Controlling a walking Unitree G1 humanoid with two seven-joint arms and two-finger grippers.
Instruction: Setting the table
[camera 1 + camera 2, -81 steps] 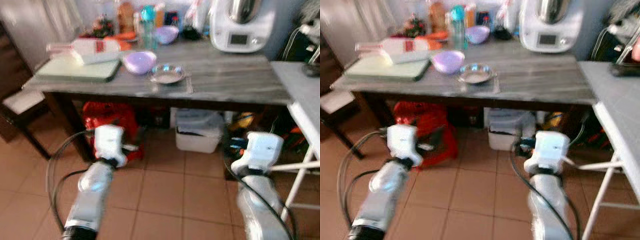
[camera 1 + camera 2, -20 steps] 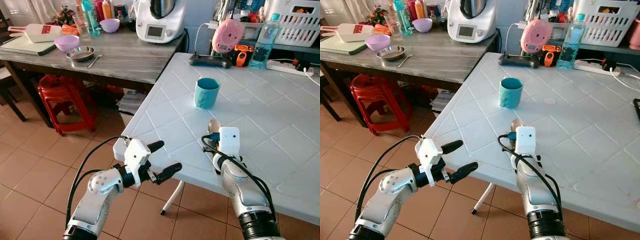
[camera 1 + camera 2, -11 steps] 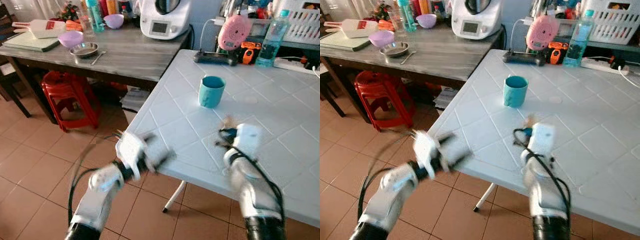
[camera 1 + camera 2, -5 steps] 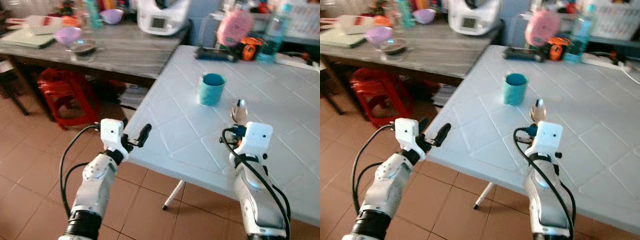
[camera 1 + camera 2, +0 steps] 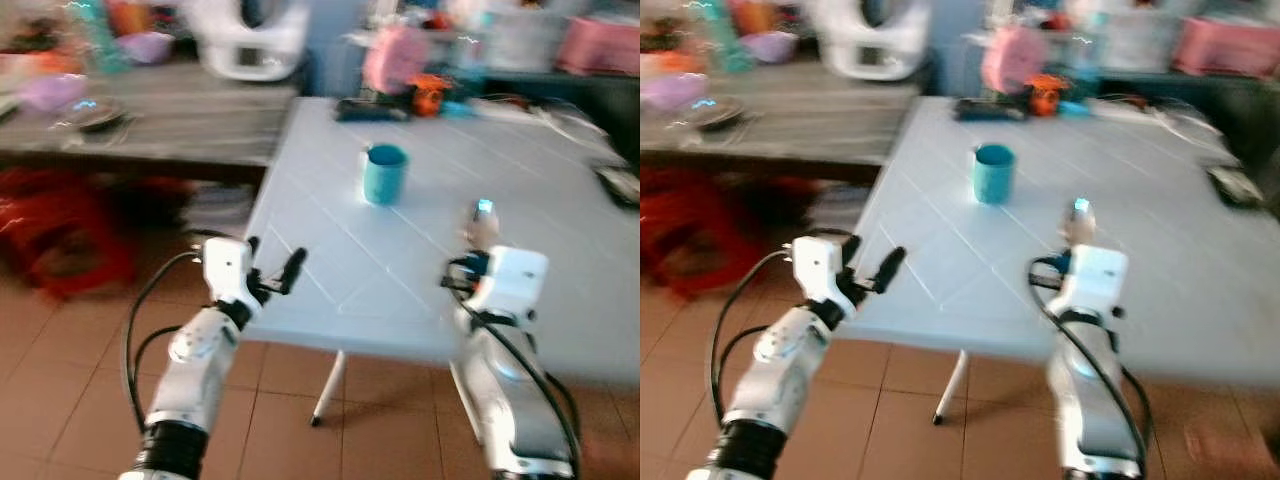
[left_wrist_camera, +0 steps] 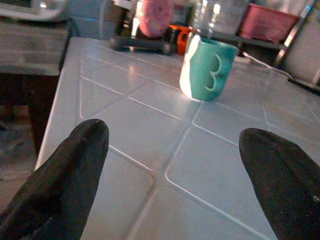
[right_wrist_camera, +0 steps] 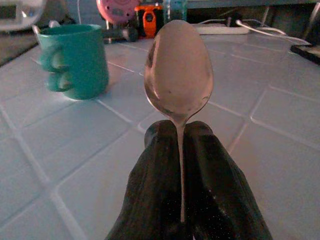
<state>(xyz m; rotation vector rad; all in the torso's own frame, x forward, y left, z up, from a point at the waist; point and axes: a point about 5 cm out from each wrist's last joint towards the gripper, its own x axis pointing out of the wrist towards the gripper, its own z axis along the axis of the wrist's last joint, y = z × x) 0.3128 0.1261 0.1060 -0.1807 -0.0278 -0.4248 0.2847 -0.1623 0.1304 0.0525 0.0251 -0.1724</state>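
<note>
The scene is blurred. At the far left, a wooden desk (image 5: 180, 115) runs along the back wall and carries a purple bowl (image 5: 52, 92), a metal dish (image 5: 95, 117) just beside it, and a white kitchen appliance (image 5: 248, 40) further along. Something red (image 5: 55, 235) sits on the tiled floor (image 5: 60, 380) beneath it.

In front of that, the left gripper (image 5: 272, 280) is held up at the near left corner of a white desk (image 5: 560, 270) with a grid of raised lines. Its two black fingers (image 6: 60, 185) are spread wide apart and hold nothing; in the left wrist view the desk surface shows in the gap between them.

Toward the middle of the white desk stands a teal cup (image 5: 385, 174), upright, well apart from both grippers. In the wrist views it has a teal handle on its side.

Behind the cup, along the far edge of the white desk, are a dark flat object (image 5: 372, 108), a round pink item (image 5: 393, 58) and a small orange item (image 5: 428, 92).

To the right, the right gripper (image 7: 181, 134) is raised over the near part of the white desk. Its fingers (image 7: 160, 150) are pressed together around the handle of a metal spoon (image 7: 178, 70), whose bowl points up and away from the robot. The spoon is above the desk, not touching it, nearer the robot than the cup and to its right.

At the far right, a pink basket (image 5: 598, 45) sits at the back.
</note>
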